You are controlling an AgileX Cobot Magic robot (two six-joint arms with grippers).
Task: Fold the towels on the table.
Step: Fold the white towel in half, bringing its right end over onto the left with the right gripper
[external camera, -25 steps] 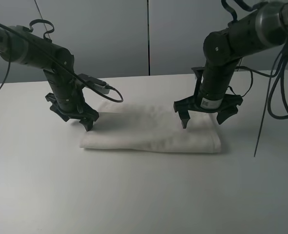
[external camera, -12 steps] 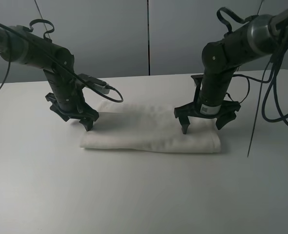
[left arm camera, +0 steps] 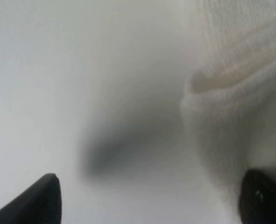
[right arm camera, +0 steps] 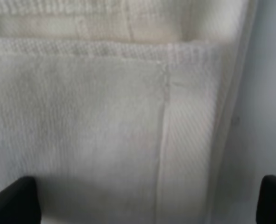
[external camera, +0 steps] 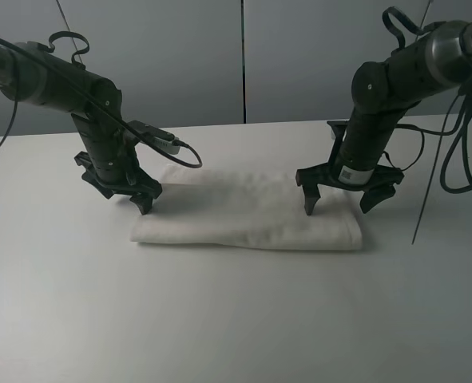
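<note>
The white towel (external camera: 247,215) lies folded in a long flat strip across the middle of the white table (external camera: 220,319). My left gripper (external camera: 124,193) is open and empty, hovering low over the towel's left end. The left wrist view shows the towel's folded edge (left arm camera: 231,102) beside bare table, with one fingertip (left arm camera: 35,200) over the table. My right gripper (external camera: 347,195) is open and empty, just above the towel's right end. The right wrist view shows stitched hems and a border band (right arm camera: 100,51) between the fingertips (right arm camera: 11,200).
Cables (external camera: 451,136) hang from the right arm over the table's right side. A cable and connector (external camera: 168,148) loop off the left arm above the towel's far left corner. A grey wall stands behind the table.
My right gripper has shifted right along the towel's right end and stayed open. The left gripper and the towel have not moved.
</note>
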